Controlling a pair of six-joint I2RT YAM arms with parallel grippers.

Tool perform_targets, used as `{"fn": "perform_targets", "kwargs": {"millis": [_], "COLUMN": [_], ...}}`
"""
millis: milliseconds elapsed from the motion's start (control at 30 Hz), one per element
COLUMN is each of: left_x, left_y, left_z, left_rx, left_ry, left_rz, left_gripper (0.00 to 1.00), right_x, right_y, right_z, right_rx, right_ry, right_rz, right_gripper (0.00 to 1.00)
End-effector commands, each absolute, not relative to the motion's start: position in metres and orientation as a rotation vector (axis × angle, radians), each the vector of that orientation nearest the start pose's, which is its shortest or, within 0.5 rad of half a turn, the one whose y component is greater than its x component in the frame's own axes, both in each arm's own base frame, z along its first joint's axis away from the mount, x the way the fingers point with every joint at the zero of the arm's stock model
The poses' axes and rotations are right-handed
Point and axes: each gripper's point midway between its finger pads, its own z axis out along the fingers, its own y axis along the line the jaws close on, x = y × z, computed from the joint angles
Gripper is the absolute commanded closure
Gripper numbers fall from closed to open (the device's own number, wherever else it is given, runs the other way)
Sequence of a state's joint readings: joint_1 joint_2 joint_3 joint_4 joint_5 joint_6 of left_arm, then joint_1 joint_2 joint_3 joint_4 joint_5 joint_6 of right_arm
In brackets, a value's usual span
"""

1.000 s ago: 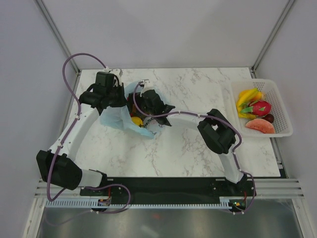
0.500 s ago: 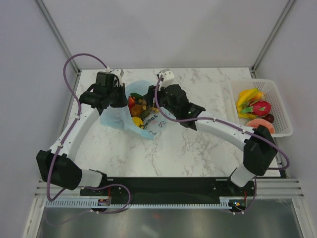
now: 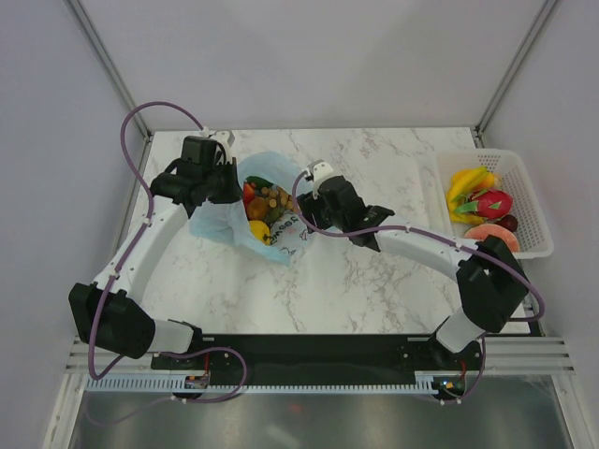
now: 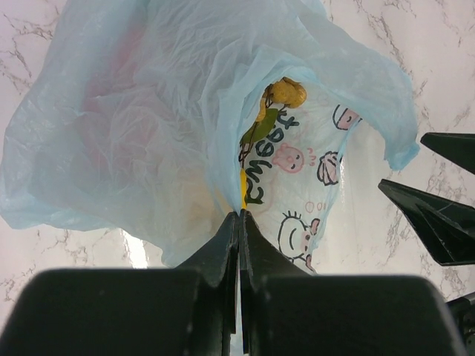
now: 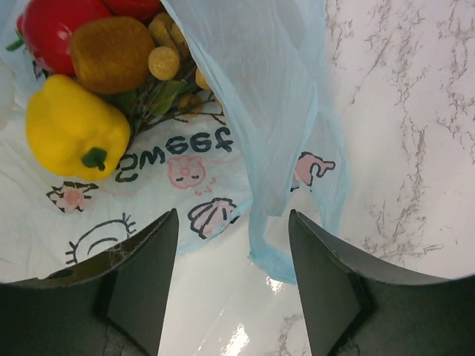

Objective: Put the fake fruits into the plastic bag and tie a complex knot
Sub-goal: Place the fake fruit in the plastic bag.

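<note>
Marble table (image 3: 374, 271) seen from above, with two robot arms reaching in from its near edge. A thin light-blue plastic bag (image 3: 213, 224) lies at the left rear of the table, its mouth open towards the right. Part of it is a white panel printed with pink and black doodles.

The left gripper (image 4: 240, 215) sits at the bag's left side. Its two fingers are pressed flat together, pinching a fold of the blue film at their tips and holding that edge up.

The right gripper (image 5: 232, 215) is at the bag's right side, fingers spread wide apart. A loose blue edge of the bag hangs in the gap between them. Whether either finger touches the film cannot be told.

Inside the bag lie several toy fruits (image 3: 262, 206): a yellow pepper (image 5: 70, 130), a red fruit (image 5: 56, 26), a fuzzy brown fruit (image 5: 111, 52) and a cluster of small tan balls (image 5: 167, 44), all resting on the doodled panel.

Well apart, at the table's right edge, stands a white mesh basket (image 3: 533, 187). It holds yellow bananas (image 3: 468, 180), a pink-red dragon fruit (image 3: 491, 201), an orange-red slice (image 3: 491, 238) and a small dark ball (image 3: 508, 223).
</note>
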State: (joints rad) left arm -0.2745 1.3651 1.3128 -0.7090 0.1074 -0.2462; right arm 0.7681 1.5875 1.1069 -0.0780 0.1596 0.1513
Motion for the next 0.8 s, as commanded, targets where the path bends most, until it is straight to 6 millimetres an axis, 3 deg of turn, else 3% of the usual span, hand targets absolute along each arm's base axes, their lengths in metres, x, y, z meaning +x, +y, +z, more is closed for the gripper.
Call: {"fn": "perform_targets", "kwargs": {"millis": [0, 300, 467, 500, 533, 567, 633, 767], "left_x": [0.341, 0.341, 0.341, 0.340, 0.340, 0.340, 0.340, 0.341], "left_y": [-0.127, -0.126, -0.127, -0.127, -0.127, -0.128, -0.130, -0.139], "left_z": [0.227, 0.226, 0.227, 0.226, 0.227, 0.227, 0.227, 0.225], "left_rx": [0.084, 0.094, 0.096, 0.099, 0.102, 0.107, 0.120, 0.144], "left_ry": [2.330, 2.330, 2.326, 2.329, 2.327, 2.328, 2.329, 2.344], "left_rz": [-0.404, -0.393, -0.399, -0.400, -0.398, -0.401, -0.415, -0.465], "left_gripper": [0.97, 0.97, 0.97, 0.97, 0.97, 0.97, 0.97, 0.98], "right_x": [0.348, 0.353, 0.358, 0.359, 0.358, 0.358, 0.355, 0.350], "right_y": [0.298, 0.283, 0.279, 0.280, 0.276, 0.275, 0.270, 0.264], "right_z": [0.138, 0.100, 0.094, 0.096, 0.098, 0.102, 0.111, 0.161], "right_rx": [-0.602, -0.630, -0.619, -0.611, -0.600, -0.582, -0.560, -0.497], "right_ry": [2.076, 2.133, 2.141, 2.141, 2.150, 2.151, 2.152, 2.130], "right_rz": [0.308, 0.170, 0.123, 0.130, 0.112, 0.104, 0.109, 0.210], "right_gripper": [0.32, 0.38, 0.58, 0.82, 0.95, 1.00, 1.00, 1.00]}}
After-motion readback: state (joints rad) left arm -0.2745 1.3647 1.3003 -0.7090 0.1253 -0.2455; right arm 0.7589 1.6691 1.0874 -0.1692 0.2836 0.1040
